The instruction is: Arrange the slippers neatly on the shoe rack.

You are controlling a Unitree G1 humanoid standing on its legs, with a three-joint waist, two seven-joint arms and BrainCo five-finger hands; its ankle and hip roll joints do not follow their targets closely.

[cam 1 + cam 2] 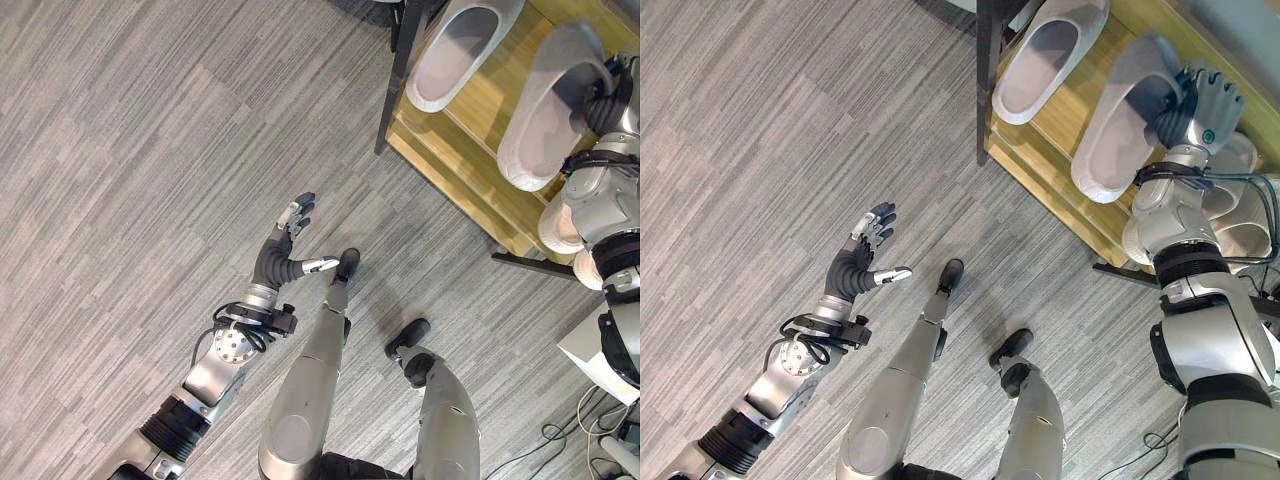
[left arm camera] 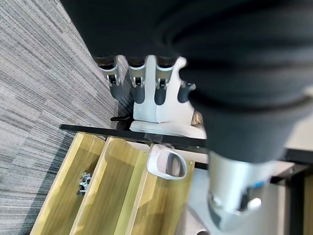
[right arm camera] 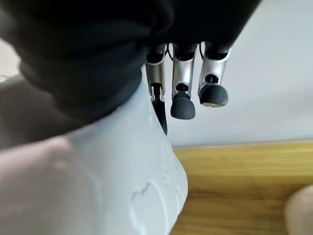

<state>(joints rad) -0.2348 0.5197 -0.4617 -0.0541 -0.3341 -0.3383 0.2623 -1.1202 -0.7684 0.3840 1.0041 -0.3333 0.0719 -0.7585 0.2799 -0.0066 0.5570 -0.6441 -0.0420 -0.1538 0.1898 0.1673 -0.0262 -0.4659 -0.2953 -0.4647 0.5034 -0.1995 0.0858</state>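
Rack: a wooden shoe rack (image 1: 1060,120) with a dark frame is standing on the grey wood-grain floor (image 1: 120,150).
Slippers: two pale grey slippers are lying side by side on the rack's top shelf, toes pointing away from the rack's front edge; the far slipper (image 1: 1040,60) is resting free, the near slipper (image 1: 1125,120) is under the right hand.
Lower shelf: more pale slippers (image 1: 1240,200) are lying on the same top shelf, partly hidden by the right arm.
Right hand: the right hand (image 1: 1200,105) is reaching over the rack, its palm lying against the near slipper's upper; the fingers (image 3: 183,105) are curling down round the slipper, gripping it.
Left hand: the left hand (image 1: 290,245) is hanging over the floor, well apart from the rack, fingers spread and thumb out, holding nothing.
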